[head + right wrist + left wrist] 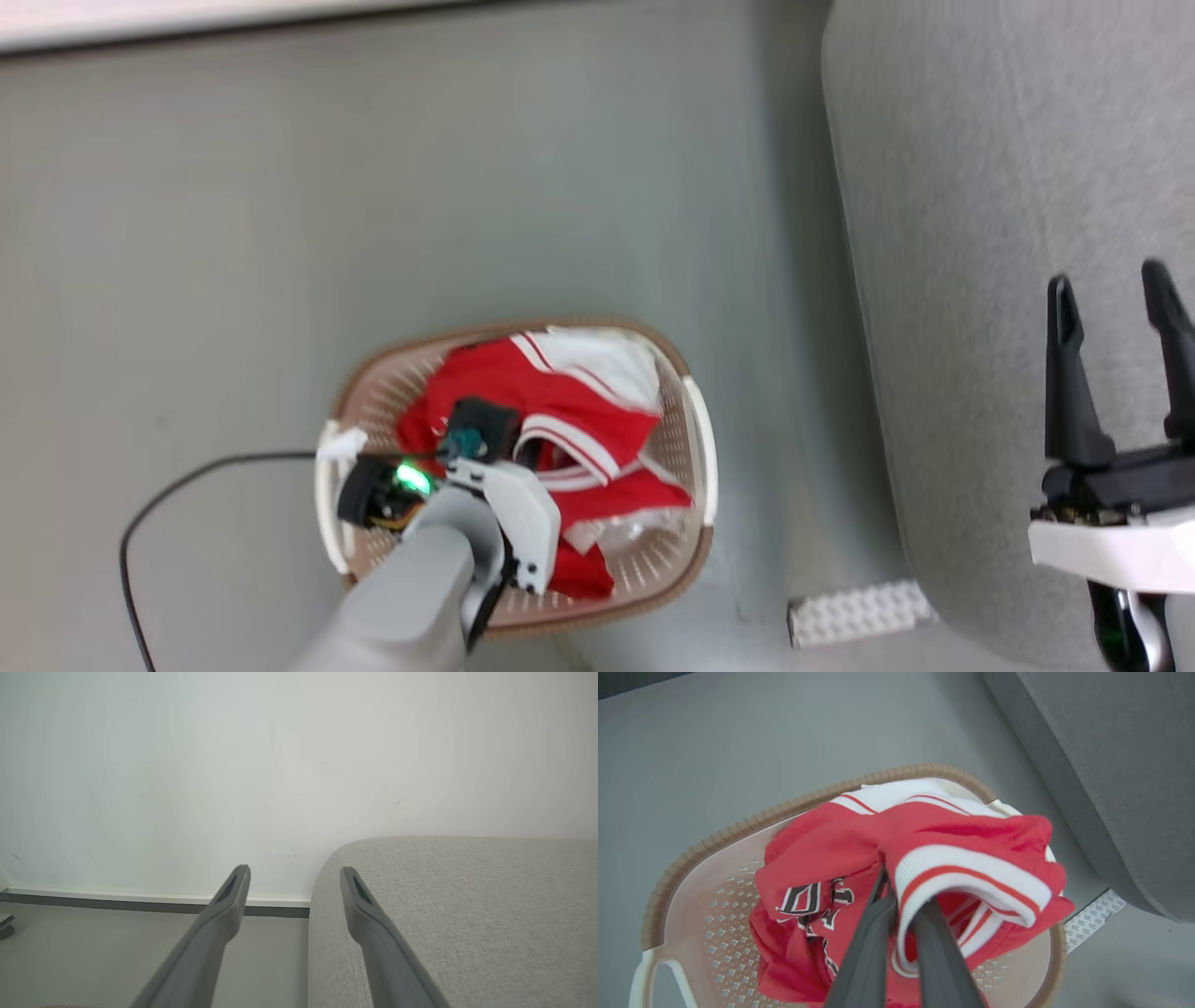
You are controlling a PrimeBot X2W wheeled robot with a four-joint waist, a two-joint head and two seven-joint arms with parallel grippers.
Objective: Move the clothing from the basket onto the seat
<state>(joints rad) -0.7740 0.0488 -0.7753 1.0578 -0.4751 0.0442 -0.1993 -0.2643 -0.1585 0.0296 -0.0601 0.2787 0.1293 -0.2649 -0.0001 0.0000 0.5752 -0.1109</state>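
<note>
The tips of the left gripper (902, 891) are buried in cloth, and from the head view its fingers are covered by the wrist housing. In the left wrist view the two dark fingers (871, 938) are pressed nearly together, pinching a red fold of the clothing (822, 849) just beside a white striped cuff. There is one jersey, heaped inside the one basket (581, 327), with its white panel against the far rim. The basket stands on the grey floor (280, 233), near the left edge of the one seat (980, 187) but apart from it. The sofa is cut off at the right. The dark, white-outlined lettering (803, 899) is creased and cannot be read. The right gripper (1108, 280) hangs over the seat's near part, fingers spread wide with nothing between them. One black cable (187, 476) curls over the basket's left handle to the left gripper's wrist. One white patterned strip (859, 611) lies at the sofa's base, its print too small to make out.
</note>
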